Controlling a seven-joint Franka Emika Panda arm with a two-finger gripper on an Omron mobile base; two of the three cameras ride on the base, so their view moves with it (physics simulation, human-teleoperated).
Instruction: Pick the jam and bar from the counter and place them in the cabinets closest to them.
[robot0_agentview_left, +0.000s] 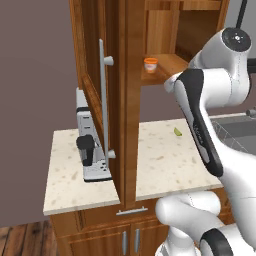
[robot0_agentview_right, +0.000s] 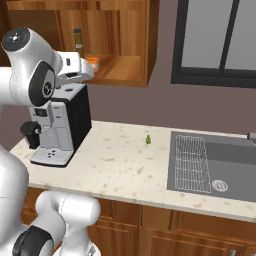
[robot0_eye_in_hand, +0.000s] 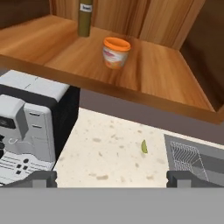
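Observation:
The jam (robot0_eye_in_hand: 116, 52), a small orange jar, stands upright on the lower shelf of the open wall cabinet (robot0_eye_in_hand: 144, 83); it also shows as the jam (robot0_agentview_left: 150, 64) and the jam (robot0_agentview_right: 92, 63). My gripper (robot0_eye_in_hand: 111, 179) is open and holds nothing. It hangs in front of the shelf and a little back from the jar, above the counter (robot0_eye_in_hand: 113, 148). The bar is out of view.
A dark bottle (robot0_eye_in_hand: 85, 17) stands on the shelf just left of the jar. A coffee machine (robot0_agentview_right: 57, 127) sits on the counter under the cabinet. The cabinet door (robot0_agentview_left: 104, 100) with its silver handle hangs open. A small yellow-green sliver (robot0_agentview_right: 148, 139) lies near the sink (robot0_agentview_right: 215, 165).

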